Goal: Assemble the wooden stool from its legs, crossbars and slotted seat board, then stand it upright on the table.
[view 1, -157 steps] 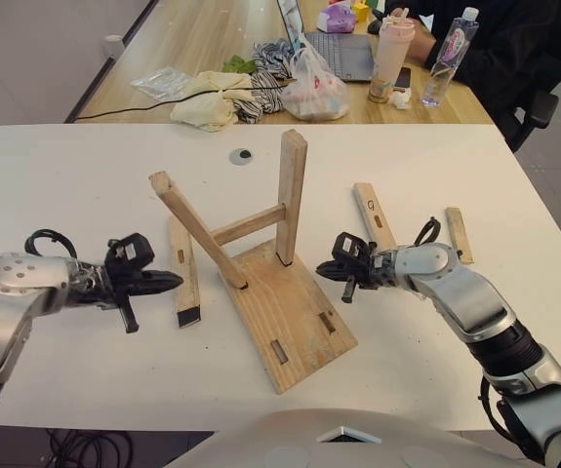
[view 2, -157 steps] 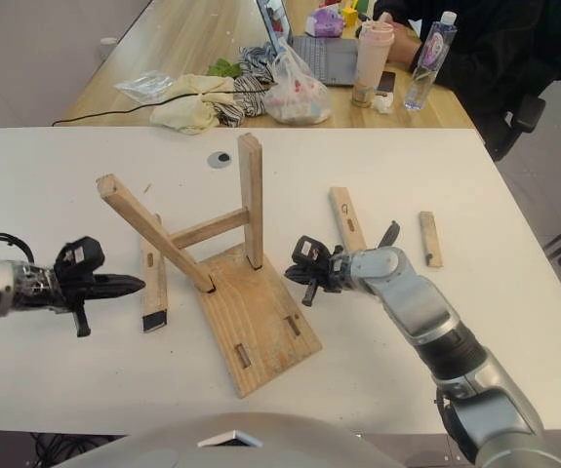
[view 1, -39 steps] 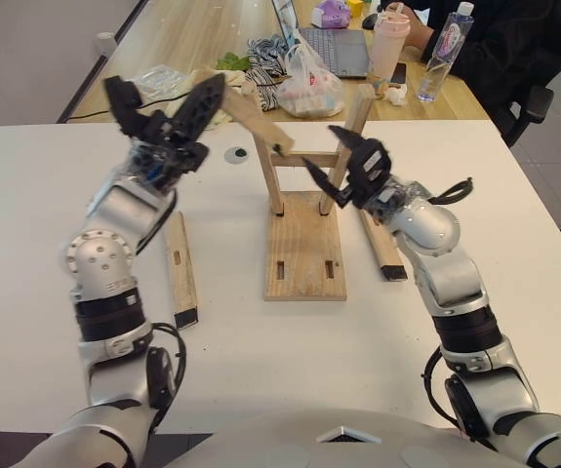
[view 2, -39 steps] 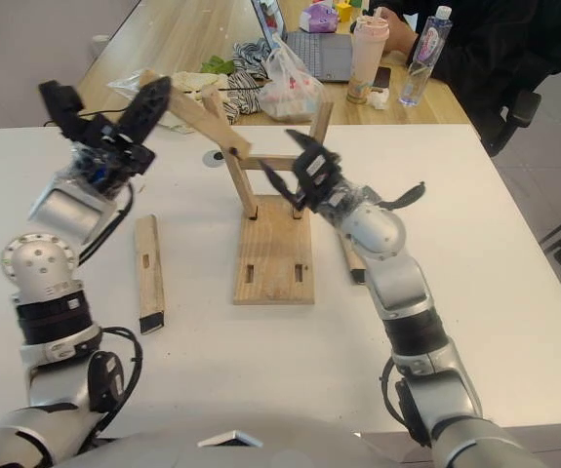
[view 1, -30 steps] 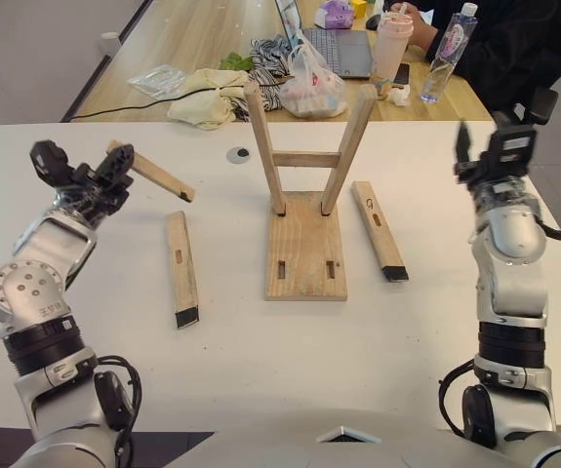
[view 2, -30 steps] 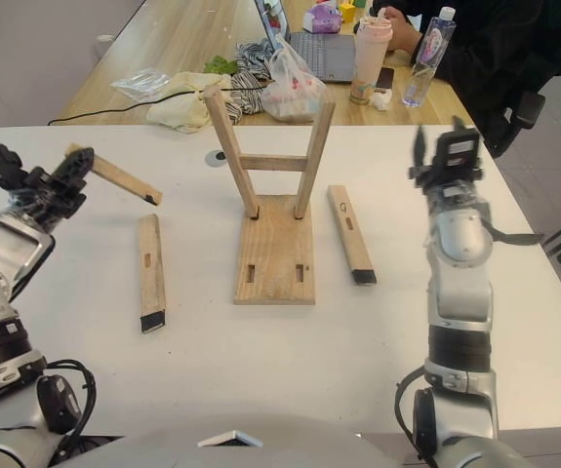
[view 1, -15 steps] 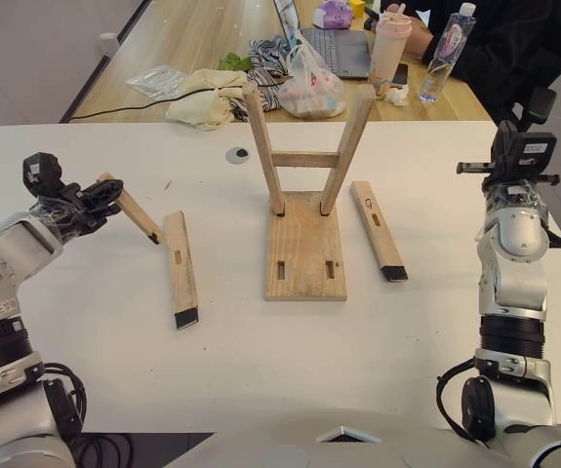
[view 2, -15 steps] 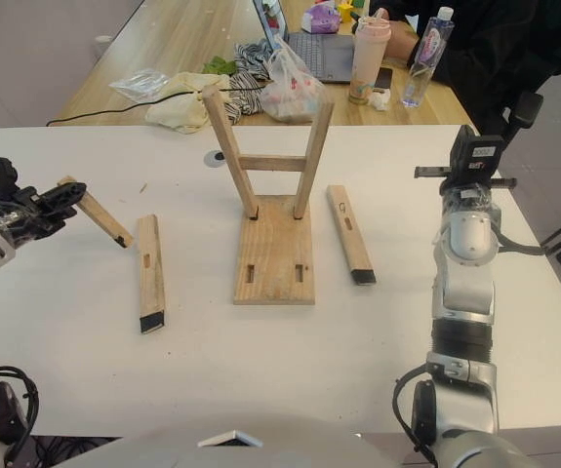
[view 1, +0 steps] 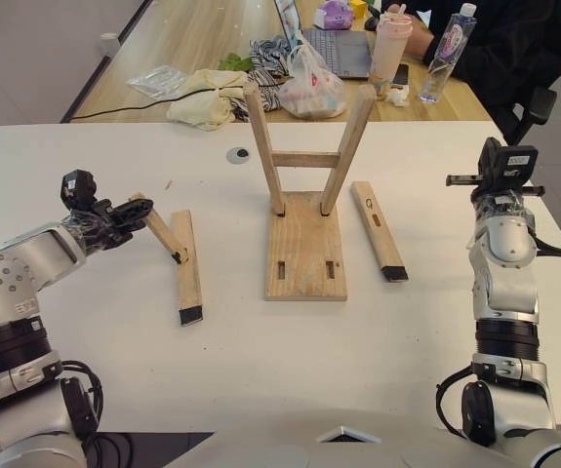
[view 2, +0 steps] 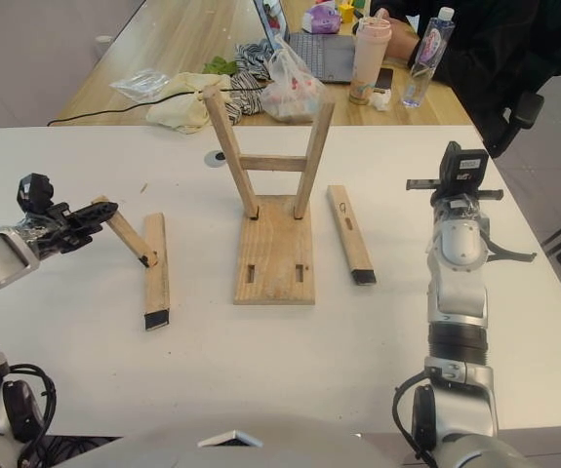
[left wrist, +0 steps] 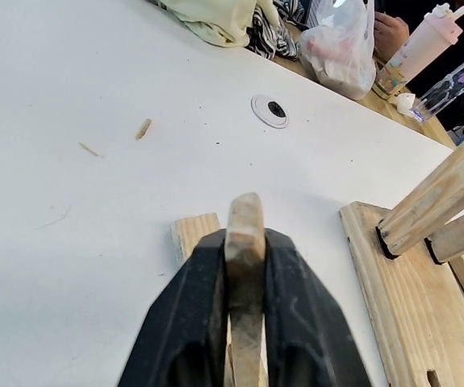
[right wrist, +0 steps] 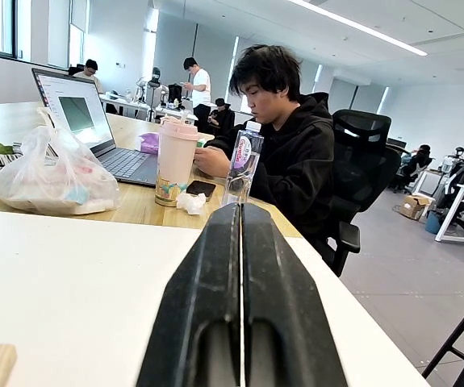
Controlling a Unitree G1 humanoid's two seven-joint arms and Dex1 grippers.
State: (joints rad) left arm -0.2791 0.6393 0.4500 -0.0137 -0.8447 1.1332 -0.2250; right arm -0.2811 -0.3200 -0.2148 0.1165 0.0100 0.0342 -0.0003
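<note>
Wood piece (view 1: 163, 234) in left hand (view 1: 138, 209), tilted

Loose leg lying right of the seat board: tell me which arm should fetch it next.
Right, probably. The right hand is shut on nothing and sits nearer the loose leg. The left hand is shut on another wooden piece, left of the seat board.

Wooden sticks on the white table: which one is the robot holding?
The tilted wooden stick, its upper end in the shut jaws of the left gripper. Two other sticks lie flat; two stand in the slotted wooden seat board.
</note>
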